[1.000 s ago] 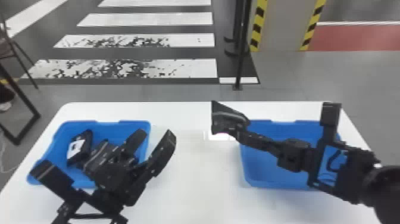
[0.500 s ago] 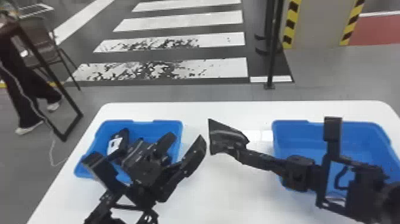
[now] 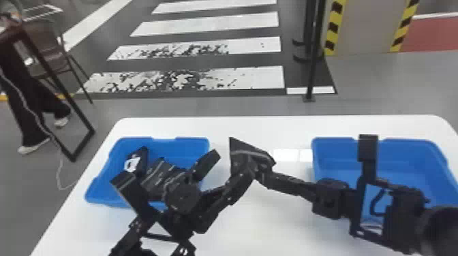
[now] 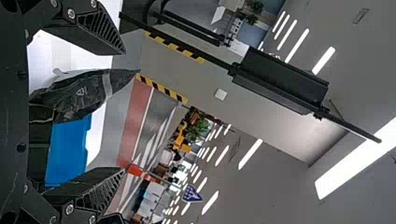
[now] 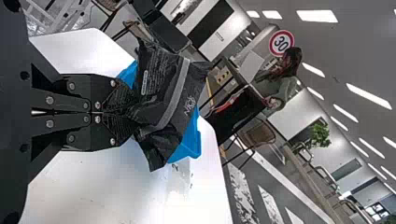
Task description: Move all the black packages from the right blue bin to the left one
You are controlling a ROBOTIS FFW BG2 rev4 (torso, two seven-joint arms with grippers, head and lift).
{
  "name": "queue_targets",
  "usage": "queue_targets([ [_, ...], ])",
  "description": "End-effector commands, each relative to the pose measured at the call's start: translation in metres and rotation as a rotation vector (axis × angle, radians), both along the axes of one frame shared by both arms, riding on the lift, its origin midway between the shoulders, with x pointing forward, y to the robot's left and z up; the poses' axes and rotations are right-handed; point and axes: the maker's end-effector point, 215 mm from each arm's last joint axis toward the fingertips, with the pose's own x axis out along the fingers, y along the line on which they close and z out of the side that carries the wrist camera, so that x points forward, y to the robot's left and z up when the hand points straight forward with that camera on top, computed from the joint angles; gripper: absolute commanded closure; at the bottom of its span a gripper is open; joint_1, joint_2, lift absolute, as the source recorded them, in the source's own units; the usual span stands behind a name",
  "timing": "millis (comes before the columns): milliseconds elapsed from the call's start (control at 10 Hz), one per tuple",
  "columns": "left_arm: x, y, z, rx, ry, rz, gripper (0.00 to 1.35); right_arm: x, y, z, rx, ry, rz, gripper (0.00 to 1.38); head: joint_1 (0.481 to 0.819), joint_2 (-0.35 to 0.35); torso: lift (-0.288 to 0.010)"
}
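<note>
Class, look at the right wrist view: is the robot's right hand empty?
No, the right hand is closed on a black package.

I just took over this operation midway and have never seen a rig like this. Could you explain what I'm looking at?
This is a robot with two black arms, each ending in a two-fingered gripper. The head view looks forward and down from its head; the other two come from cameras on its wrists and are turned on their side.

On the white table stand two blue bins. The left bin holds black packages, one with a white label; the arm in front hides part of them, so I can't give a sure count. The right bin is partly behind the right arm.

The right gripper is shut on a black package, held up between the bins. The left gripper is open around the same package.
</note>
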Motion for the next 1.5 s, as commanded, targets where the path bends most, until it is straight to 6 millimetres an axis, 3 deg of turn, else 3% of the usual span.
queue_targets([
  [0, 0.003, 0.012, -0.004, 0.061, -0.014, 0.033, 0.16, -0.003, 0.007, 0.002, 0.012, 0.000, 0.012, 1.21, 0.695, 0.172, -0.132],
  [200, 0.007, 0.046, -0.002, 0.124, -0.055, 0.132, 0.16, -0.010, 0.014, 0.005, 0.034, 0.014, 0.028, 1.21, 0.695, 0.197, -0.132],
  [300, 0.007, 0.051, -0.009, 0.114, -0.028, 0.138, 0.16, -0.011, 0.014, 0.003, 0.035, 0.021, 0.029, 1.21, 0.695, 0.226, -0.132],
  [500, 0.005, 0.036, -0.009, 0.073, -0.012, 0.108, 0.16, -0.009, 0.015, 0.004, 0.039, 0.022, 0.031, 1.21, 0.695, 0.254, -0.132],
  [800, 0.003, 0.013, -0.012, 0.044, 0.011, 0.057, 0.16, -0.010, 0.026, 0.008, 0.056, 0.027, 0.048, 1.21, 0.695, 0.230, -0.132],
  [1000, 0.004, 0.016, -0.013, 0.050, 0.014, 0.064, 0.18, -0.018, 0.038, 0.007, 0.076, 0.046, 0.069, 1.21, 0.695, 0.230, -0.132],
  [1100, 0.003, 0.013, -0.021, 0.045, 0.046, 0.067, 0.31, -0.021, 0.042, 0.007, 0.084, 0.054, 0.077, 1.21, 0.695, 0.235, -0.132],
  [1200, 0.002, 0.009, -0.024, 0.044, 0.059, 0.064, 0.70, -0.021, 0.042, 0.009, 0.090, 0.051, 0.075, 1.21, 0.695, 0.247, -0.132],
  [1300, 0.002, 0.010, -0.027, 0.047, 0.068, 0.064, 0.95, -0.019, 0.041, 0.010, 0.096, 0.050, 0.071, 1.21, 0.695, 0.249, -0.132],
  [1400, 0.003, 0.019, -0.018, 0.041, 0.037, 0.088, 1.10, -0.018, 0.042, 0.011, 0.101, 0.050, 0.069, 1.21, 0.695, 0.246, -0.132],
])
